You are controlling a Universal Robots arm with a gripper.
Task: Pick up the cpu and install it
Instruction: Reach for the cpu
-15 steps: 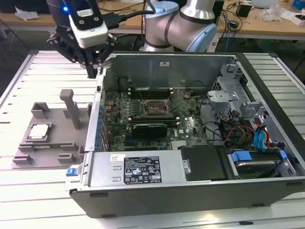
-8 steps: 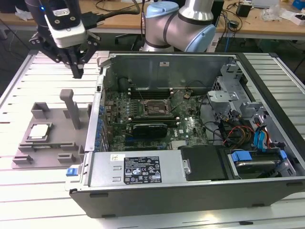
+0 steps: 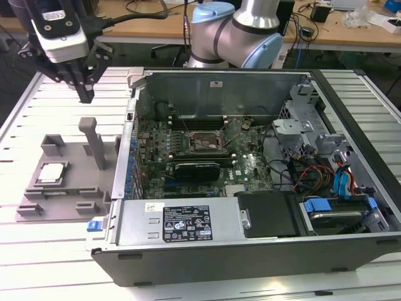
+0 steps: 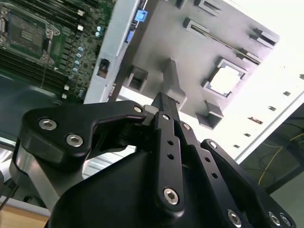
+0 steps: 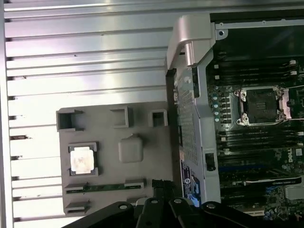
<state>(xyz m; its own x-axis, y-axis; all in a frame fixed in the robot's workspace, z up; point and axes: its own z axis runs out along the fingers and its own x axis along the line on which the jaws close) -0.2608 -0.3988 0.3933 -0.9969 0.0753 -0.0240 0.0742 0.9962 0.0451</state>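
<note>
The cpu [image 3: 52, 172] is a small square chip with a shiny silver top, lying flat in a recess of the grey holder tray [image 3: 74, 164] at the exterior view's left. Both wrist views show the cpu [image 5: 81, 159] [image 4: 227, 80] in that recess. My gripper [image 3: 86, 93] hangs above the table beyond the tray, well above the cpu. Its black fingers [image 4: 164, 107] are shut together with nothing between them. The black socket [image 3: 203, 143] with its metal frame lies open on the motherboard inside the case, and the socket [image 5: 261, 105] [image 4: 26, 33] is in both wrist views.
An open computer case [image 3: 250, 241] lies on the slatted metal table [image 3: 56, 251]; its raised side wall [image 3: 128, 150] stands between tray and motherboard. A tall grey post [image 3: 94, 141] rises from the tray. Cables and drive bays [image 3: 326, 175] crowd the case at the exterior view's right.
</note>
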